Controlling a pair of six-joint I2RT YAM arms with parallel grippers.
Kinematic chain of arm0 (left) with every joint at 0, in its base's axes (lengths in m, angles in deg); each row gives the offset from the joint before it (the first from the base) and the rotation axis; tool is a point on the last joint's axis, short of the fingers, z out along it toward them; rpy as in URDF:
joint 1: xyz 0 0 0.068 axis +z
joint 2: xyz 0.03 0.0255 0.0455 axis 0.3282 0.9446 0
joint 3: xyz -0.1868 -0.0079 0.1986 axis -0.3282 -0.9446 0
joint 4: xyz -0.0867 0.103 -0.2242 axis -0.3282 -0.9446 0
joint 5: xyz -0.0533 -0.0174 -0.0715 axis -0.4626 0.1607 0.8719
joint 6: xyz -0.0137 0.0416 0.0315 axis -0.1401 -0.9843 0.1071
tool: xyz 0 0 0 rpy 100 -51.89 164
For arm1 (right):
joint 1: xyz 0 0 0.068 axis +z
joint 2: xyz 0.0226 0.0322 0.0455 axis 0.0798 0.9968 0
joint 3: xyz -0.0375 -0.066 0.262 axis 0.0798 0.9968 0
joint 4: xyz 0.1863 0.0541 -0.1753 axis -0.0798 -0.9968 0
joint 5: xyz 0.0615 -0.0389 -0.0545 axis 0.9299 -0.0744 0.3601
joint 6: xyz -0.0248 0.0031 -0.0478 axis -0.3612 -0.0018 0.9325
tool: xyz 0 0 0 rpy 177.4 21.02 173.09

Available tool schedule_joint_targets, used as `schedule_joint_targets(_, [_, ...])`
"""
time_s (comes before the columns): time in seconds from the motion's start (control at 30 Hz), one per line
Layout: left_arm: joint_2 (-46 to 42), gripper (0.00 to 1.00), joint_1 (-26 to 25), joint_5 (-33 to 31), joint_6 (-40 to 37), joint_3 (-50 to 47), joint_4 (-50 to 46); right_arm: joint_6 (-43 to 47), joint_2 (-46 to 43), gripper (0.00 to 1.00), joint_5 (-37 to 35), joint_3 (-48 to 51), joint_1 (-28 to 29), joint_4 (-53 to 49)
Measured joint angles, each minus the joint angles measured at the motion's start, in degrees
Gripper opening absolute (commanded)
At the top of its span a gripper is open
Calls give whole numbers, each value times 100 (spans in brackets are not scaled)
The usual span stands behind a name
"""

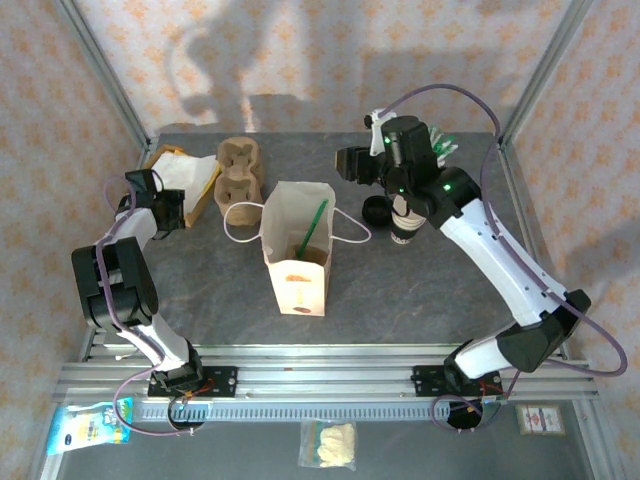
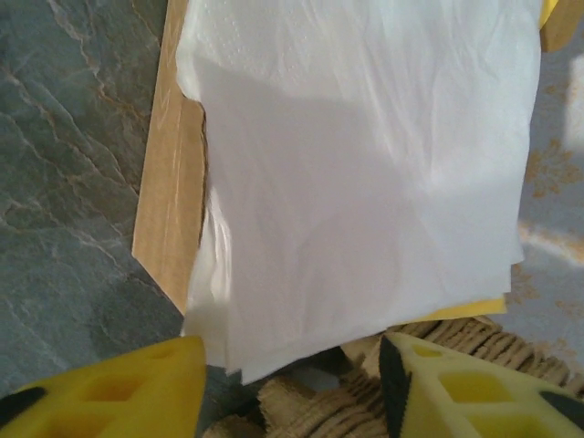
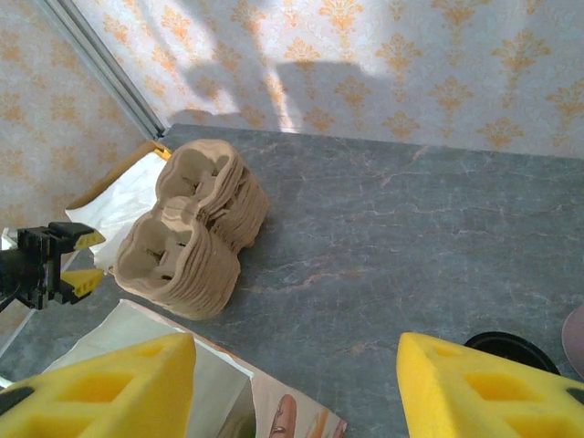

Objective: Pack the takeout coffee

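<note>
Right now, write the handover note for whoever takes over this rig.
Left hand: open, over the white napkins at the far left of the table.
Right hand: open, empty, hovering beyond the paper bag.
Takeout coffee: upright on the table, right of the bag, under the right arm.
Done: the bag stands open, with a green stick inside.
Left: grasp the coffee and set it in the bag.

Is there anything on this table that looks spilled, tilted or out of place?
Nothing is spilled. The stack of cup carriers near the paper bag sits straight, its layers neatly stacked.
</note>
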Motion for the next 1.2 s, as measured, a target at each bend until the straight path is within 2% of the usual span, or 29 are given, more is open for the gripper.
schedule_joint_targets(0.2, [11,40,0,0,24,50,-2,2,17,60,0,2,0,0])
schedule_joint_targets(0.4, [11,20,31,0,9,122,-2,2,17,60,0,35,0,39])
schedule_joint_targets(0.53, [28,17,35,-2,-22,140,-4,2,17,60,0,52,0,50])
schedule_joint_targets(0.63, [48,18,35,0,-24,164,-2,4,17,60,-2,76,0,63])
schedule_joint_targets(0.77, [48,38,35,2,-96,177,-22,4,17,60,-2,111,0,79])
schedule_joint_targets(0.83, [48,42,35,0,-138,197,-37,15,17,60,-2,129,0,83])
schedule_joint_targets(1.2, [48,44,35,-4,-136,201,-72,20,15,60,-4,293,-22,125])
